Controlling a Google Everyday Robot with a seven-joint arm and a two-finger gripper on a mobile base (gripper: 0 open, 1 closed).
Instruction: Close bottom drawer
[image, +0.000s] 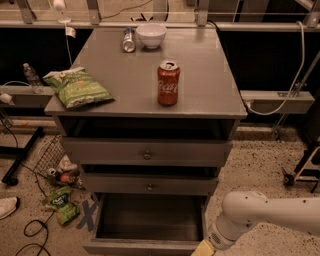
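Observation:
The bottom drawer (150, 220) of the grey cabinet is pulled far out, showing its dark boxy interior; its front panel (145, 246) runs along the frame's lower edge and its knob is out of view. The middle drawer (150, 184) and top drawer (146, 151) stand slightly open, each with a round knob. My white arm (260, 212) reaches in from the right and ends at the drawer's front right corner. Only a tan bit of the gripper (204, 248) shows at the frame's bottom edge.
On the cabinet top (200, 65) stand a red cola can (168, 82), a green chip bag (78, 87), a white bowl (151, 35) and a lying silver can (128, 40). Litter and cables (57, 192) lie on the floor to the left. A stand (302, 170) is at right.

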